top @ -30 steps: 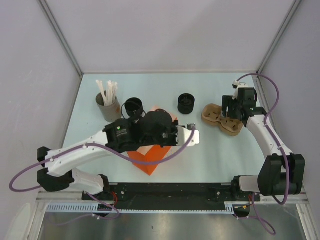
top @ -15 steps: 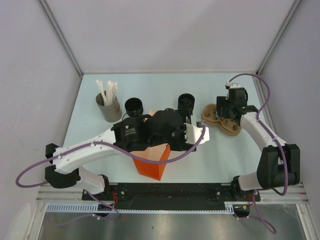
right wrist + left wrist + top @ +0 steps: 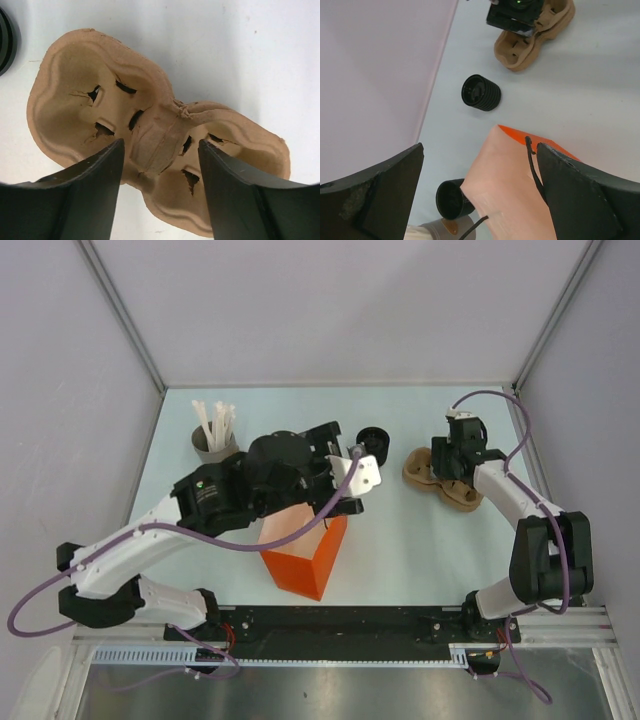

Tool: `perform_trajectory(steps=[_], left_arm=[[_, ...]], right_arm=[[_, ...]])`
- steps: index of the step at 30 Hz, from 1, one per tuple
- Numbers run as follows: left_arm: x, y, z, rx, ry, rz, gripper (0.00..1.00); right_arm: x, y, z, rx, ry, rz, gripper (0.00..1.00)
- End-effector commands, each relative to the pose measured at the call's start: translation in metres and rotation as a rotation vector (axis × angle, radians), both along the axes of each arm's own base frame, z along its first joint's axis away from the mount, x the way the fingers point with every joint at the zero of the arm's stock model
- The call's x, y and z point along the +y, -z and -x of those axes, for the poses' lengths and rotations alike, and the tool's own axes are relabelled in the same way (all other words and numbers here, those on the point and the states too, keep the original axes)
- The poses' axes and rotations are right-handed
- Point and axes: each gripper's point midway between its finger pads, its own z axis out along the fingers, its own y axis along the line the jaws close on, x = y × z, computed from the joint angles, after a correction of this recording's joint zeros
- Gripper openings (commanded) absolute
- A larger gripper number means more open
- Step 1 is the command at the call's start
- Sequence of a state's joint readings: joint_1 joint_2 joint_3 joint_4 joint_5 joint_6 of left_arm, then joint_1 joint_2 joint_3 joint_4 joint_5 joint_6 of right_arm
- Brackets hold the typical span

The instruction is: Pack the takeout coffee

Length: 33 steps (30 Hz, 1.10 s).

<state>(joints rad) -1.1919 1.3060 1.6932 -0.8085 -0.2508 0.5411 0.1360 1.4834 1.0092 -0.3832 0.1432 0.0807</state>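
The takeout coffee (image 3: 372, 441) (image 3: 480, 92), a black ribbed cup with a black lid, stands at the back middle of the table. In front of it an orange paper bag (image 3: 306, 552) (image 3: 512, 185) stands upright with its mouth open. My left gripper (image 3: 347, 456) (image 3: 480, 150) hangs open above the bag's mouth, holding nothing. A brown pulp cup carrier (image 3: 441, 481) (image 3: 155, 120) lies to the right. My right gripper (image 3: 456, 454) (image 3: 161, 145) is open just above it, its fingers either side of the carrier's middle bridge.
A lidless black cup (image 3: 451, 199) stands beside the bag, hidden under my left arm in the top view. A grey cup of white straws (image 3: 212, 439) is at the back left. Grey walls close in the table on three sides.
My left gripper opened, let go of the bag and pulled up and back. The bag went from tilted in its hold to standing free. My right gripper shifted left over the carrier and narrowed slightly.
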Motion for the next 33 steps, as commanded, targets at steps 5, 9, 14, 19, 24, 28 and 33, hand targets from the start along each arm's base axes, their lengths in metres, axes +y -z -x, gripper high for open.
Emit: perform_trajectory(steps=[5,9,14,19,24,28,33], left_arm=[[0.055,-0.046,-0.012,-0.050,-0.094,0.127,1.00],[0.070,-0.051,-0.014,-0.053,-0.115,0.153,1.00],[0.082,-0.053,-0.015,-0.053,-0.135,0.171,1.00],[0.089,-0.053,-0.016,-0.054,-0.145,0.179,1.00],[0.097,-0.055,-0.015,-0.056,-0.155,0.191,1.00],[0.103,-0.054,-0.015,-0.056,-0.165,0.199,1.00],[0.109,-0.059,-0.014,-0.053,-0.180,0.228,1.00]], right_arm=[[0.003,0.003,-0.005,-0.015,0.017,0.003,0.57],[0.004,0.006,-0.005,-0.007,0.015,0.012,0.51],[0.005,0.008,-0.005,-0.003,0.011,0.022,0.47],[0.003,0.010,-0.007,-0.001,0.004,0.037,0.37],[-0.004,0.006,-0.009,0.000,0.011,0.055,0.37],[-0.008,0.010,-0.011,0.017,-0.004,0.068,0.37],[-0.001,0.002,-0.025,0.003,-0.099,0.072,0.37]])
